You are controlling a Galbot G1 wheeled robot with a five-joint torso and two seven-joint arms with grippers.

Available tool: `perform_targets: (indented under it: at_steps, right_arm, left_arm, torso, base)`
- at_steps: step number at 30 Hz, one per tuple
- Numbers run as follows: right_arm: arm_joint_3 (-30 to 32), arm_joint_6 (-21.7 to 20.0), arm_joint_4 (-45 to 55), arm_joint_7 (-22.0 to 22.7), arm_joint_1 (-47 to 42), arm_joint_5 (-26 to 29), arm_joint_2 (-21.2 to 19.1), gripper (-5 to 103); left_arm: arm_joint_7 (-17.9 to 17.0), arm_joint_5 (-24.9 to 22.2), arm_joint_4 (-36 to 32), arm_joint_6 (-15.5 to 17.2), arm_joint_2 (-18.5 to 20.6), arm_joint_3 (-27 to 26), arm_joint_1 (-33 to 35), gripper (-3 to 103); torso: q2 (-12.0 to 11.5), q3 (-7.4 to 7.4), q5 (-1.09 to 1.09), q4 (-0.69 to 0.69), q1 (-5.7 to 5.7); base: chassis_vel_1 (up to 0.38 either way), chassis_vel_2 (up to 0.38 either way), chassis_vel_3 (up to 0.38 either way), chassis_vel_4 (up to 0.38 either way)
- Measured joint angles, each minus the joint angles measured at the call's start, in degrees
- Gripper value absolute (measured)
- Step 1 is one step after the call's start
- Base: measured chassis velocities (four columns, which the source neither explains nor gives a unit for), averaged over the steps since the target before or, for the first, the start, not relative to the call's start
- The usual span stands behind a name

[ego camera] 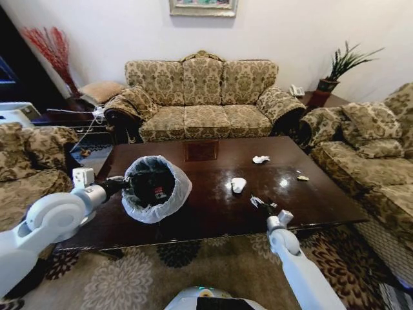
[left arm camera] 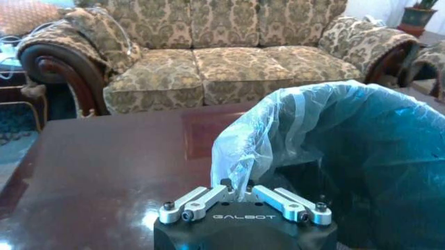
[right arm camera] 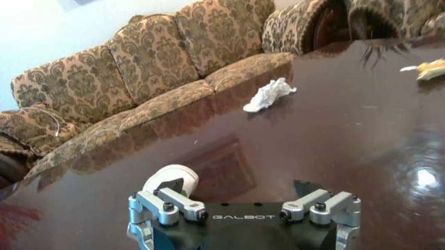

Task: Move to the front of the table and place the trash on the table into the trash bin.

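Note:
The dark glossy table (ego camera: 213,210) lies before me. My left gripper (ego camera: 122,185) is shut on the bag rim of the trash bin (ego camera: 155,187), holding the bin tilted over the table's left part; in the left wrist view the fingers (left arm camera: 236,191) pinch the whitish bag (left arm camera: 292,120). Trash on the table: a crumpled paper wad (ego camera: 261,159), a white piece (ego camera: 238,185) and a yellowish scrap (ego camera: 302,177). My right gripper (ego camera: 279,217) is open, low over the table's near edge just beside the white piece. The right wrist view shows the white piece (right arm camera: 172,179) and the wad (right arm camera: 270,95).
A patterned sofa (ego camera: 203,97) stands behind the table, with more sofas on the right (ego camera: 374,155) and left (ego camera: 32,161). A potted plant (ego camera: 335,71) is at the back right. A patterned rug (ego camera: 193,265) lies between me and the table.

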Motion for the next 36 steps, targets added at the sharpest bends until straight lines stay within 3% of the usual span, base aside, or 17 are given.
perform_targets:
  at_steps: [5, 8, 12, 14, 18, 24, 25, 27, 28, 30, 31, 33, 34, 36]
  right_arm:
    - [-2.36, -1.11, -1.65, -1.13, 3.20, 1.13, 1.88, 100]
    - [-4.24, -0.52, -4.78, -1.78, 5.70, -1.02, 3.63, 100]
    - [-5.12, -1.23, -6.71, -0.07, 7.54, -1.23, 5.01, 100]
    - [-5.65, -1.74, -8.05, 0.82, 8.59, -1.83, 5.74, 100]
    - [-6.04, -2.37, -9.05, 1.65, 9.70, -2.12, 6.30, 103]
    - [-6.72, -2.51, -10.51, 2.19, 10.77, -2.81, 6.79, 79]
    - [-6.72, -2.51, -10.51, 2.19, 10.77, -2.81, 6.79, 79]
    - [-6.87, -2.51, -10.69, 2.24, 10.82, -2.88, 6.66, 68]
    - [-6.90, -2.55, -10.69, 2.28, 10.82, -2.85, 6.58, 68]
    - [-6.90, -2.62, -10.71, 2.39, 10.82, -2.72, 6.49, 57]
    - [-6.90, -2.62, -10.71, 2.39, 10.82, -2.72, 6.49, 57]
    - [-6.91, -2.64, -10.85, 2.42, 10.81, -2.61, 6.38, 46]
    - [-6.91, -2.64, -10.85, 2.42, 10.81, -2.61, 6.38, 46]
    - [-6.89, -2.63, -10.98, 2.42, 10.78, -2.50, 6.36, 36]
  left_arm:
    - [-0.12, -0.05, -0.26, 0.14, -0.17, -0.11, 0.34, 0]
    - [-0.21, 0.03, 0.42, 0.19, -0.31, -0.11, 0.54, 0]
    - [-0.20, 0.04, 0.66, 0.20, -0.29, -0.02, 0.48, 0]
    - [-0.13, 0.02, 0.76, 0.20, -0.12, -0.01, 0.39, 0]
    - [-0.01, -0.05, 0.98, 0.20, 0.02, -0.01, 0.36, 0]
    - [-0.02, -0.09, 1.49, 0.15, 0.10, -0.01, 0.25, 0]
    - [-0.02, -0.09, 1.49, 0.15, 0.10, -0.01, 0.25, 0]
    - [0.00, -0.10, 1.60, 0.11, 0.10, 0.05, 0.25, 0]
    - [0.01, -0.10, 1.61, 0.11, 0.10, 0.07, 0.25, 0]
    - [0.03, -0.11, 1.61, 0.10, 0.13, 0.09, 0.24, 0]
    - [0.03, -0.11, 1.61, 0.10, 0.13, 0.09, 0.24, 0]
    - [0.05, -0.12, 1.61, 0.07, 0.19, 0.10, 0.25, 0]
    - [0.05, -0.12, 1.61, 0.07, 0.19, 0.10, 0.25, 0]
    - [0.07, -0.12, 1.56, 0.07, 0.20, 0.10, 0.33, 0]
  torso:
    - [0.00, 0.00, -0.11, 0.04, 0.00]
    - [0.00, 0.00, -0.07, 0.12, 0.00]
    - [0.00, 0.00, -0.08, 0.07, 0.00]
    - [0.00, 0.00, 0.03, 0.04, 0.00]
    - [0.00, 0.00, -0.04, 0.01, 0.00]
    - [0.00, 0.00, -0.05, 0.05, -0.01]
    - [0.00, 0.00, -0.05, 0.05, -0.01]
    - [0.00, -0.01, -0.04, 0.04, -0.01]
    - [0.00, -0.01, -0.04, 0.04, -0.01]
    - [0.00, 0.00, -0.02, 0.03, -0.01]
    - [0.00, 0.00, -0.02, 0.03, -0.01]
    - [0.00, -0.01, -0.02, 0.04, -0.01]
    - [0.00, -0.01, -0.02, 0.04, -0.01]
    - [0.00, -0.01, -0.03, 0.04, -0.01]
  base:
    - [0.032, 0.022, -0.015, 0.003]
    - [0.089, 0.082, -0.024, -0.001]
    - [0.034, 0.025, -0.007, -0.001]
    - [0.000, 0.000, 0.000, 0.000]
    - [0.000, 0.000, 0.000, 0.000]
    - [0.000, 0.000, 0.000, 0.000]
    - [0.000, 0.000, 0.000, 0.000]
    - [0.000, 0.000, 0.000, 0.000]
    - [0.000, 0.000, 0.000, 0.000]
    - [0.000, 0.000, 0.000, 0.000]
    - [0.000, 0.000, 0.000, 0.000]
    - [0.000, 0.000, 0.000, 0.000]
    - [0.000, 0.000, 0.000, 0.000]
    - [0.000, 0.000, 0.000, 0.000]
